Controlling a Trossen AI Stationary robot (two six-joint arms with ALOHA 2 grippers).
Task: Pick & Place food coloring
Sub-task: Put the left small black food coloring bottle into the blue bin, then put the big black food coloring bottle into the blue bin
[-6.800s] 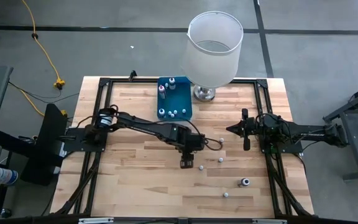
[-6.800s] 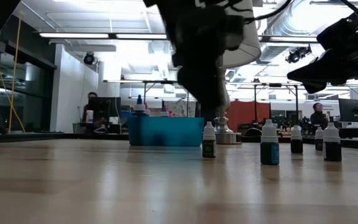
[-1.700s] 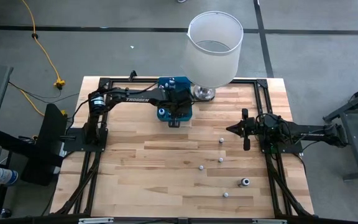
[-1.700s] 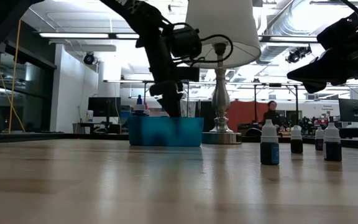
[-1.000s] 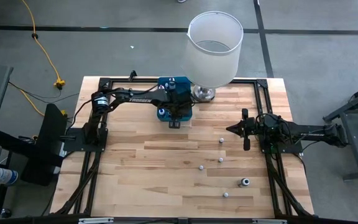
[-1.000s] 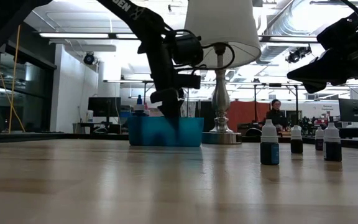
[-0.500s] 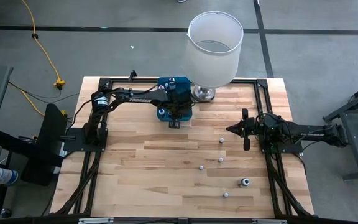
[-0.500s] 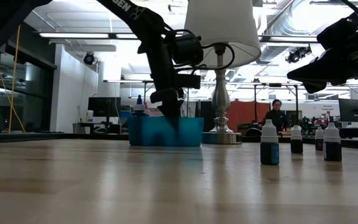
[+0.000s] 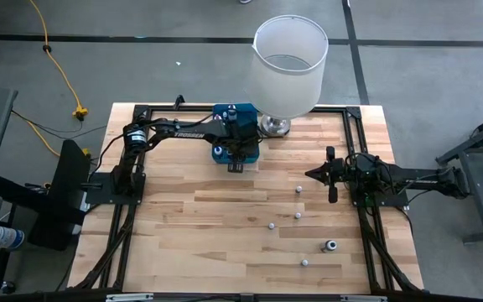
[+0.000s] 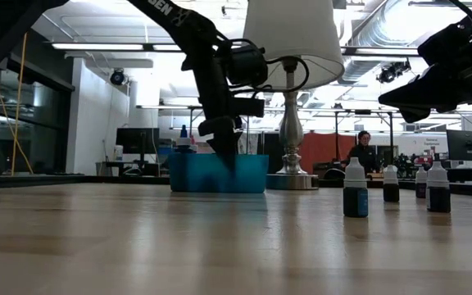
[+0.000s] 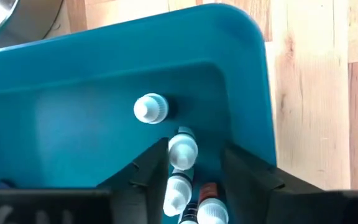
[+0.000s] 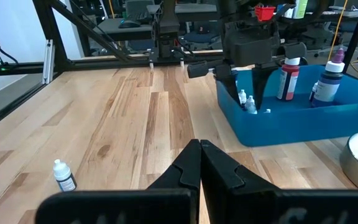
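The food coloring bottles are tiny, with white caps. Several stand loose on the table, seen side-on in the low view. Others lie in a blue tray at the far edge. My left gripper reaches down into the tray's near end, open. In the left wrist view its fingers stand either side of one bottle, with three more behind it and one upright further in. My right gripper hovers shut over the table's right side. My left gripper is open around a bottle's white cap inside the tray, coming from above. The cap lies close to one finger. I cannot tell whether it touches. The bottle rests on the tray floor.
A big white lampshade on a metal base stands just right of the tray. Larger red and blue bottles stand in the tray's far part. A black frame borders the table. People sit in the room behind.
My left gripper sank a little deeper into the blue tray somewhat over a second ago. Over the last second nothing has visibly moved.
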